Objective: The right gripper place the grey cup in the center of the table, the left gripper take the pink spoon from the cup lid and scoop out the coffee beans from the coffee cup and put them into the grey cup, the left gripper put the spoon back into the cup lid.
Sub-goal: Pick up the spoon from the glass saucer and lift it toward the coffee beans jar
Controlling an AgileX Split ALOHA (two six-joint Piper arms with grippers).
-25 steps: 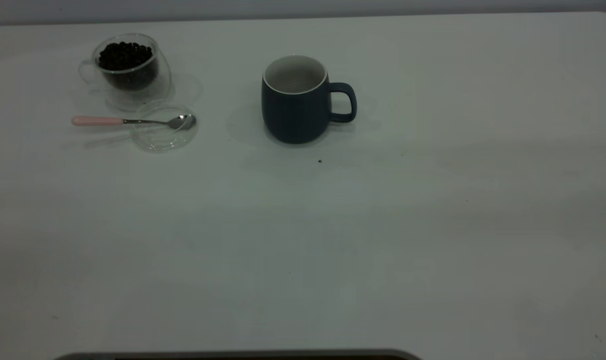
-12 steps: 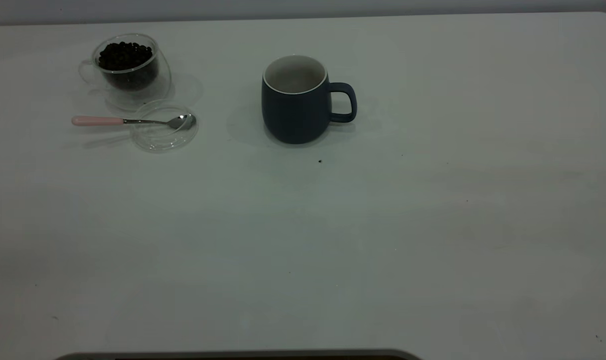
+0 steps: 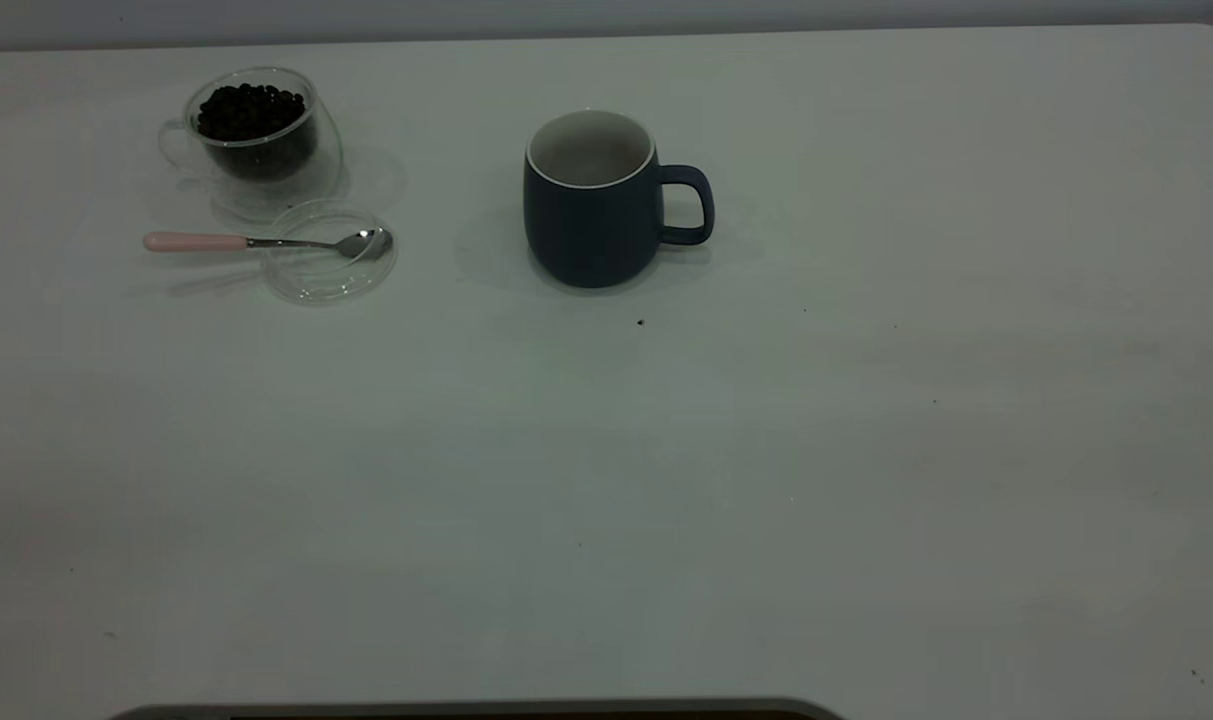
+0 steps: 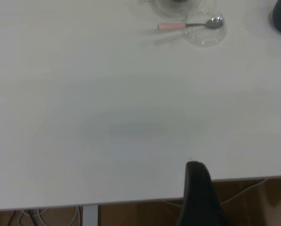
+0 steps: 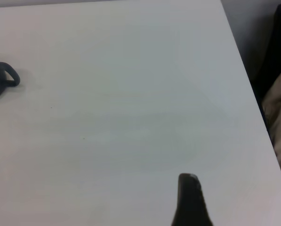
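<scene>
The rounded, matte grey cup [image 3: 592,205] stands mid-counter [image 3: 666,480], handle toward the right arm. Well apart, the pink spoon [image 3: 266,241] lies across the flat clear cup lid [image 3: 318,282], just in front of the glass coffee cup [image 3: 256,140] heaped with coffee beans [image 3: 250,110]. Both claws are open.

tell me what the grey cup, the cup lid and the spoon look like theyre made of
Grey cup: likely ceramic, matte blue-grey outside, white inside. Cup lid: clear glass by the look, though maybe plastic; the table shows through. Pink spoon: shiny metal bowl and neck, pale pink handle of unclear material.
</scene>
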